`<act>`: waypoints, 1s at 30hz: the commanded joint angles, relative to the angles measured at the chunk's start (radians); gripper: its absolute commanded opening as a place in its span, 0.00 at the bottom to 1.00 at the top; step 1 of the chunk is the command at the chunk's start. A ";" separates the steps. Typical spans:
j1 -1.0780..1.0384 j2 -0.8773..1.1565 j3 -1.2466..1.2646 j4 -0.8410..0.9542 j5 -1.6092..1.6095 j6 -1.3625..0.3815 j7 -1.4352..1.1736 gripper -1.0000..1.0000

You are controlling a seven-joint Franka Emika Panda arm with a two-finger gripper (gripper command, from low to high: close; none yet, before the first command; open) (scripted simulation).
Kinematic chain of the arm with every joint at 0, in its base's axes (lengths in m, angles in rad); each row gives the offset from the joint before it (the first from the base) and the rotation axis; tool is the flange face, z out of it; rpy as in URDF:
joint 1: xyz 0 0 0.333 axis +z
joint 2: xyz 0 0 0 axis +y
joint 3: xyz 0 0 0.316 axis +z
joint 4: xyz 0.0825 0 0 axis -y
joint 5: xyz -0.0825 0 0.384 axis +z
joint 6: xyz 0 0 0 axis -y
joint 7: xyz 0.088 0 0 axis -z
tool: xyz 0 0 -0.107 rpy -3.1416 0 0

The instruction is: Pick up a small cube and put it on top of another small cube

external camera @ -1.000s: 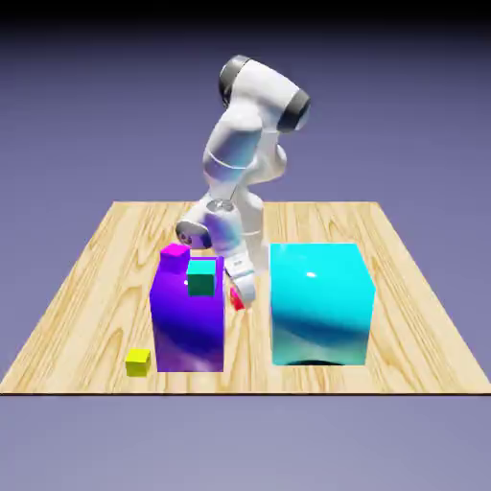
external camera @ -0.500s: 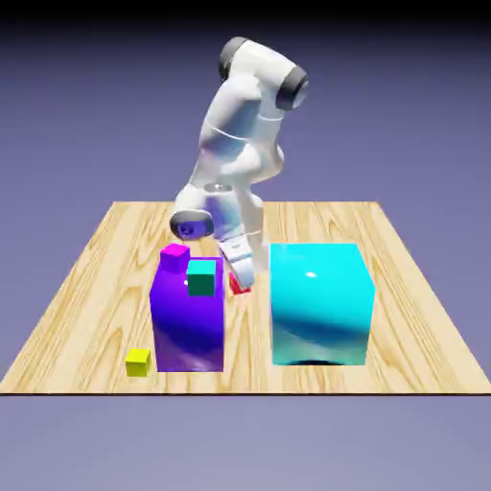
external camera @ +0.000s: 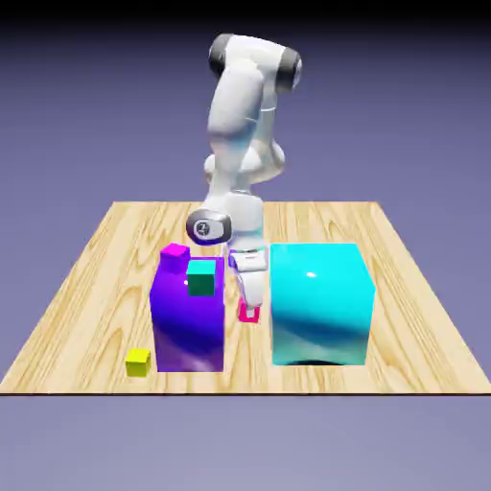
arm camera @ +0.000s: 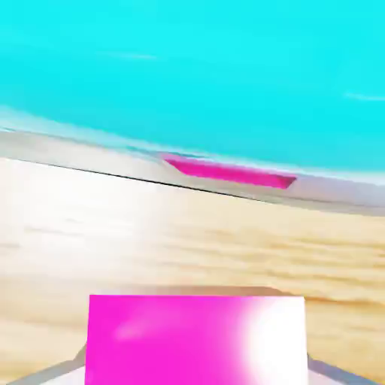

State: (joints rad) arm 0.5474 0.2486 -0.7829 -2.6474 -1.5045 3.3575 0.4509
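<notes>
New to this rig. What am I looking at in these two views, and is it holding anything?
It is a simulated white robot arm on a wooden table. The exterior view is from a fixed camera across the table; the hand view looks along the gripper itself.

On the table stand a big purple block and a big cyan block. A tiny magenta cube and a tiny green cube sit on the purple block; a tiny yellow cube lies beside it.

The gripper hangs in the gap between the big blocks, fingers closed on the tiny red cube, which looks pink up close. The cyan block fills that view's top.
</notes>
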 commanded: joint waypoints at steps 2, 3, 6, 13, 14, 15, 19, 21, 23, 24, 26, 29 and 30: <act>-0.049 -0.002 0.073 0.037 0.088 -0.055 -0.034 0.00; -0.066 -0.004 0.097 0.059 0.131 -0.069 -0.056 0.00; -0.105 -0.014 0.151 0.130 0.262 -0.094 -0.131 0.00; -0.180 -0.070 0.253 0.276 0.566 -0.232 -0.322 0.00; -0.188 -0.084 0.263 0.293 0.610 -0.266 -0.352 0.00; -0.195 -0.098 0.272 0.310 0.653 -0.301 -0.383 0.00; -0.224 -0.155 0.310 0.377 0.826 -0.439 -0.503 0.00; -0.214 -0.201 0.294 0.374 0.890 -0.526 -0.538 0.00; -0.204 -0.248 0.278 0.372 0.954 -0.613 -0.573 0.00; -0.199 -0.271 0.270 0.370 0.986 -0.656 -0.590 0.00; -0.190 -0.317 0.254 0.368 1.051 -0.743 -0.625 0.00; -0.175 -0.387 0.230 0.364 1.147 -0.874 -0.678 0.00; -0.170 -0.410 0.222 0.363 1.179 -0.917 -0.696 0.00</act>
State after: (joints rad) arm 0.3777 -0.1613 -0.5610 -2.2843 -0.3246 2.4396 -0.2455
